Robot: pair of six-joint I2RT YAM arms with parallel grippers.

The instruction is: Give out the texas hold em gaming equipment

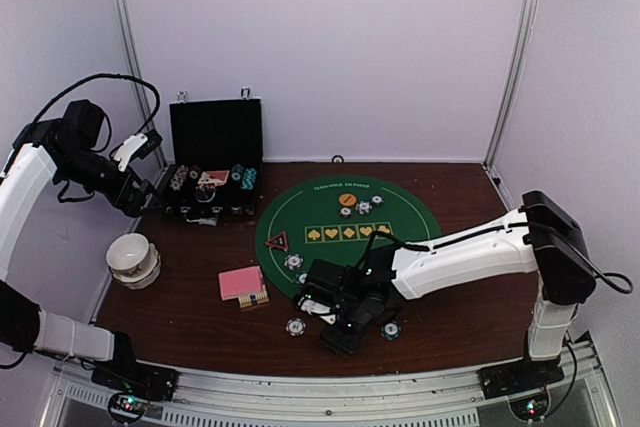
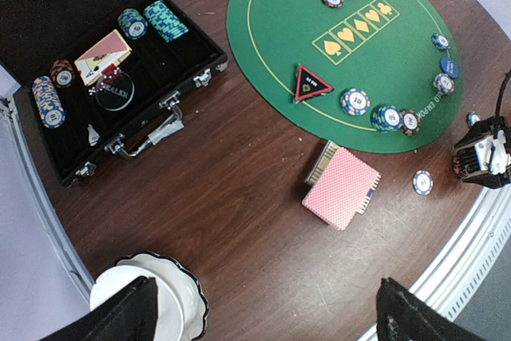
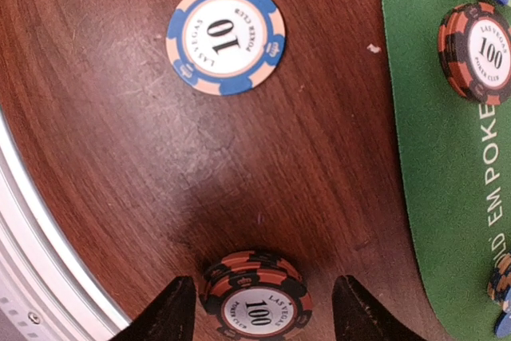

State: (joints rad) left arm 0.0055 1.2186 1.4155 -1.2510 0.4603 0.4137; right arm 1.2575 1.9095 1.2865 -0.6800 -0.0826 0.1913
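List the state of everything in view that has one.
Black chip case, open, lid upright.
Pink-backed card deck, face down on bare wood, slightly skewed.
10 chip, flat on wood, face up.
100-chip stack, resting on wood, not gripped.
Right end effector, open, fingers either side of that stack.
Left end effector, open, holding nothing.

Pale, evenly lit walls (image 1: 330,47) enclose a dark brown wooden table (image 1: 470,307), with slim metal uprights (image 1: 515,57) in the back corners and an aluminium rail (image 1: 330,389) along its near edge.
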